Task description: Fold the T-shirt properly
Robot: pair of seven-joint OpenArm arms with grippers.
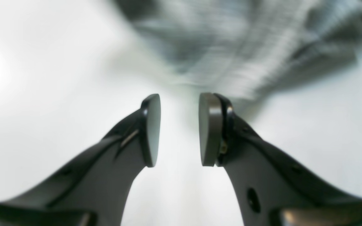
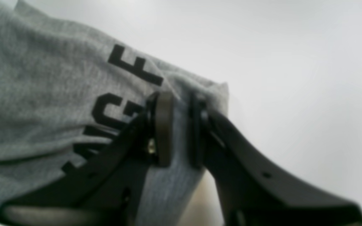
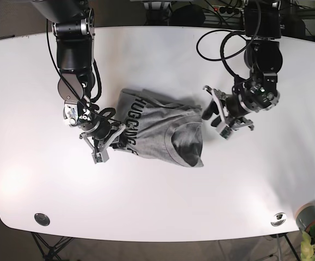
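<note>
The heather-grey T-shirt (image 3: 162, 133) lies crumpled in the middle of the white table (image 3: 157, 196), with black block lettering (image 3: 131, 128) showing on its left part. My right gripper (image 3: 112, 140) is shut on a fold of the shirt's left edge. In the right wrist view the fabric (image 2: 42, 78) sits pinched between the pads of my right gripper (image 2: 179, 125). My left gripper (image 3: 214, 115) is open and empty just right of the shirt. In the left wrist view my left gripper (image 1: 179, 128) has its jaws apart over bare table, with the blurred shirt (image 1: 247, 47) ahead.
A grey cylinder (image 3: 309, 216) and green leaves stand at the table's front right corner. Two small metal discs (image 3: 41, 218) (image 3: 278, 218) sit near the front edge. Black cables (image 3: 222, 51) hang by the left arm at the back.
</note>
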